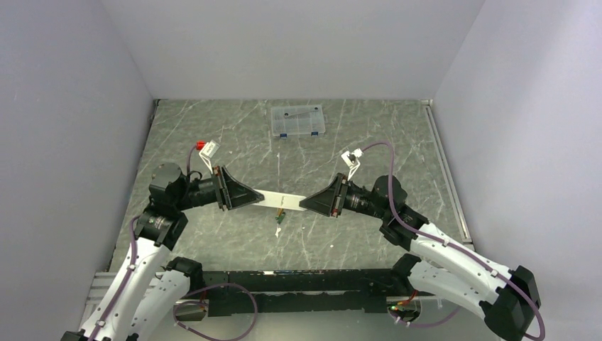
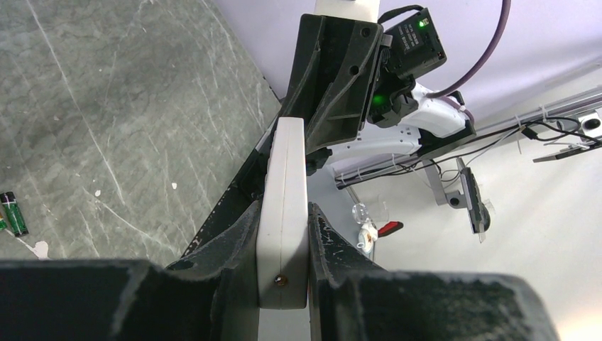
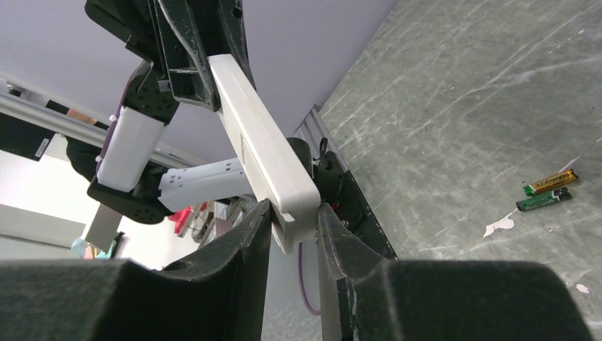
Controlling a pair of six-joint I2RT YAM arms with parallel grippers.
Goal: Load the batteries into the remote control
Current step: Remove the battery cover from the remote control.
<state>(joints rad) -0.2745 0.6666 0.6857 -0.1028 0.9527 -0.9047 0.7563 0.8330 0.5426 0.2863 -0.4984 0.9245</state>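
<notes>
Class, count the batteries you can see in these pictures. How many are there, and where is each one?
2. Both lie side by side on the table: a copper-orange battery and a dark green-black battery right beside it. Any inside the remote control would be hidden.

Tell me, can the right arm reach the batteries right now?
Probably not yet: the right hand is clamped on the remote, shared with the left hand. The batteries lie uncovered below; it must let go first.
</notes>
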